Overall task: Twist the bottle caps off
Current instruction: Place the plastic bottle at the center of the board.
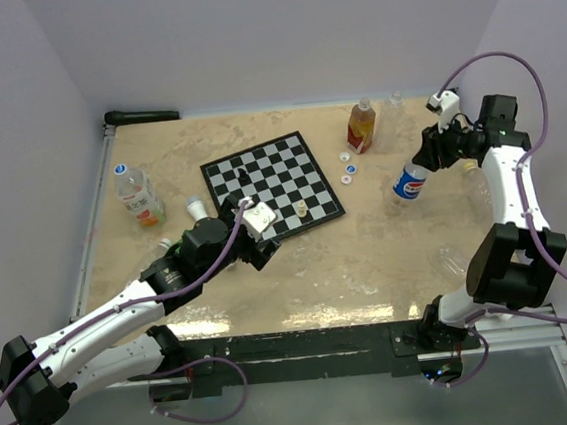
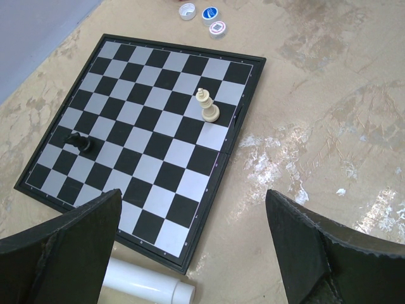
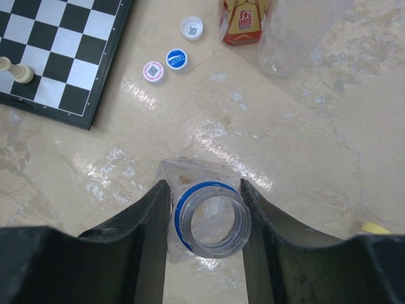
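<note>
**A:** Right gripper [image 3: 204,190]?
**B:** Clenched on the neck of a clear, crinkled plastic bottle [image 3: 212,228] with a blue ring, its mouth uncapped.
**A:** Caps?
**B:** The white cap [image 3: 192,28], blue cap [image 3: 177,59] and pink cap [image 3: 154,71], round and ribbed, lie toward the marbled table's [image 3: 316,158] far edge, beside the chessboard [image 2: 145,133].
**A:** Left gripper [image 2: 193,196]?
**B:** Released, above the glossy board's near edge.

A chessboard [image 2: 158,190] lies on the table [image 2: 329,114] ahead of the left jaws, with its near corner between them. Two pieces stand on it – a cream piece [image 2: 207,107] straight ahead, a black piece [image 2: 80,142] more to the left. A white tube [image 2: 149,285] lies at the board's near edge, beside the left-hand jaw. An open bottle [image 3: 212,221] sits between the right jaws, which touch its neck – ahead of them are a red-label bottle [image 3: 243,22] and a clear bottle [image 3: 297,38].
</note>
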Controlling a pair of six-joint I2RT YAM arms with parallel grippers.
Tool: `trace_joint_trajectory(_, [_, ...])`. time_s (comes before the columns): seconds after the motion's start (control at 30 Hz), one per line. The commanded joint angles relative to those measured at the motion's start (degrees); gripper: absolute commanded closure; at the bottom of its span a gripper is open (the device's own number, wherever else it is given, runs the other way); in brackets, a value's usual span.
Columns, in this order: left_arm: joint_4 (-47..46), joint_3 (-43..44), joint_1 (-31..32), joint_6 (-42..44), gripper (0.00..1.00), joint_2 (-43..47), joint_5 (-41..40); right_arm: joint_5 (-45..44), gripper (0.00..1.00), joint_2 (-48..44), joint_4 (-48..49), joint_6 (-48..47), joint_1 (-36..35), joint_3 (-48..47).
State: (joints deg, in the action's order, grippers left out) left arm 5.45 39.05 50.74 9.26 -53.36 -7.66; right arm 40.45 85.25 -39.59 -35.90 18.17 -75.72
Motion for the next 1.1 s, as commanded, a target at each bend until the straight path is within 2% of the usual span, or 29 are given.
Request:
trace_joint_trajectory(0.0, [-1.23,-0.11,-0.2,0.94,0.0,0.28,0.54,1.65,0.89,1.4,2.24,1.18,0.28,-4.25])
trace_joint_trajectory(0.17, [-1.23,-0.2,-0.2,1.11,0.0,0.1,0.37,2.89,0.89,4.22,4.08,3.81,-0.77,-6.63])
trace_joint_trajectory(0.47, [-1.23,-0.2,-0.2,1.11,0.0,-0.16,0.28,-3.61,0.88,8.34,14.89,10.58,-7.27,-9.61])
trace_joint_trajectory(0.67, [-1.23,-0.2,-0.2,1.2,0.0,-0.25,0.28,-7.31,0.87,12.74,14.9,10.59,-10.44,-13.4])
trace_joint_trajectory(1.07, [-1.32,-0.29,-0.2,1.2,0.0,-0.34,0.45,-10.12,0.82,13.01,16.21,6.2,-11.67,-10.15])
